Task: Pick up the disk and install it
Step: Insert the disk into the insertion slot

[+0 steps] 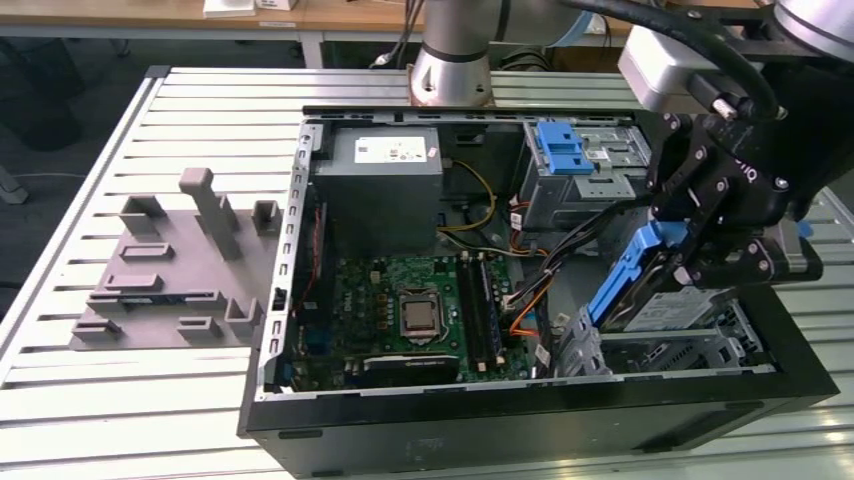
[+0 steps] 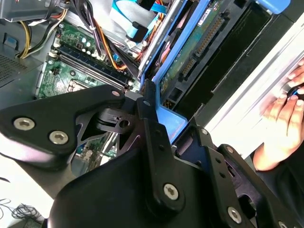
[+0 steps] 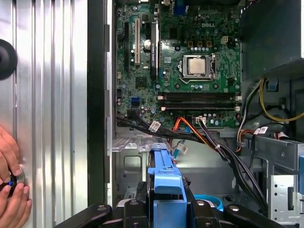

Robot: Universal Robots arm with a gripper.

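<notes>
Slatted bench [image 1: 80, 400] holds an open computer case [image 1: 534, 430]; the claw [image 1: 705, 255] pinches the disk [image 1: 622, 282], tilted steeply, lower end at the drive cage [image 1: 694, 345].

Exterior view: soft, even room light; the ribbed bench [image 1: 200, 100] glares pale while the computer case [image 1: 534, 430] interior lies in shadow. Second wrist view: the bench beside a hand [image 2: 280, 114] is washed out to white; the pincer [image 2: 168, 124], clamped on the disk [image 2: 197, 40], reads near-black with little surface detail.
</notes>
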